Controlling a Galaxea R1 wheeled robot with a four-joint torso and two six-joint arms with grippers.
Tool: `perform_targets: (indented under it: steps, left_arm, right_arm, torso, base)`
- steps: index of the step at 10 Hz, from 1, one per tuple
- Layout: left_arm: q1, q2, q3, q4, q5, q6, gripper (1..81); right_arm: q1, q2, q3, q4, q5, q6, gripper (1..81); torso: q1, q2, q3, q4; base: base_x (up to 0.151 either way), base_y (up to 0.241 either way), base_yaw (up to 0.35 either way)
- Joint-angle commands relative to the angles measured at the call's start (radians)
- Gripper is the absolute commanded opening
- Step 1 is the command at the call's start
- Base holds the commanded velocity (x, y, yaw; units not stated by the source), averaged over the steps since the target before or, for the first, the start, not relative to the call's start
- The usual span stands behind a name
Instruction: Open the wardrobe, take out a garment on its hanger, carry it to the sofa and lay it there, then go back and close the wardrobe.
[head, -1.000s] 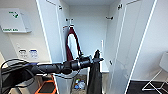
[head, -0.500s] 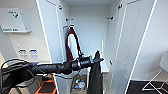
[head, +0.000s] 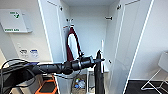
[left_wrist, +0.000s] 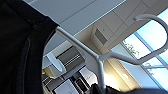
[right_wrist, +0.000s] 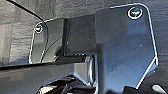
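Wall at the far left of my head view, carrying a white cabinet (head: 15, 20) with green markings and small labels beneath it. Low down, an orange-edged item (head: 47, 87) on the floor.

Left arm (head: 50, 68): I see it reaching in from the left, level, toward the open wardrobe (head: 87, 32). Left claw (head: 99, 60) sits at its end, in front of the wardrobe's lower opening. I read it as clamped on the hanger (head: 102, 46), whose thin white stem stands up just above the claw. The fingers themselves I cannot make out.

Garment (head: 99, 75): black, hanging straight down from the claw as a narrow dark column, in front of the wardrobe and clear of its interior. In my left wrist view the black fabric (left_wrist: 17, 50) lies over one shoulder of the white hanger (left_wrist: 100, 60), whose hook curves away against ceiling panels and a bright window.

Wardrobe interior: white, both doors swung wide. Maroon jacket (head: 72, 43) with white sleeve hanging at the left of the inside, behind and to the left of the claw. Black hook (head: 108, 18) high on the right wall. Small mixed items (head: 78, 83) on the bottom.

White chair (head: 158, 75) at the far right, on dark floor.

Right claw: state not discernible to me; the right wrist view gives the robot's dark plate above grey wood-grain floor (right_wrist: 15, 27).
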Motion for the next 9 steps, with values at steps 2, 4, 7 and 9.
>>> perform_targets:
  steps: [2, 4, 7, 9]
  left_arm:
    - [-0.177, 0.005, 0.013, 0.009, -0.055, 0.009, 1.0]
    - [-0.177, 0.005, 0.009, 0.007, -0.054, 0.009, 1.0]
    - [-0.177, 0.011, 0.009, 0.007, -0.051, 0.007, 1.0]
    - [-0.177, 0.008, 0.009, 0.007, -0.054, 0.007, 1.0]
  right_arm:
    - [0.035, 0.008, 0.011, -0.003, -0.052, -0.004, 81.1]
    - [0.034, 0.006, 0.008, -0.001, -0.052, -0.004, 81.1]
    - [0.034, 0.006, 0.007, -0.003, -0.052, -0.004, 81.1]
    - [0.034, 0.006, 0.007, -0.003, -0.053, -0.004, 81.1]
  torso:
    - [-0.001, -0.001, 0.0, 0.0]
    - [-0.001, -0.001, 0.0, 0.0]
    - [-0.001, -0.001, 0.0, 0.0]
    - [-0.001, -0.001, 0.0, 0.0]
  base:
    - [-0.037, 0.0, 0.0]
    - [0.0, 0.0, 0.0]
    - [0.0, 0.0, -0.204]
    - [0.0, 0.0, -0.283]
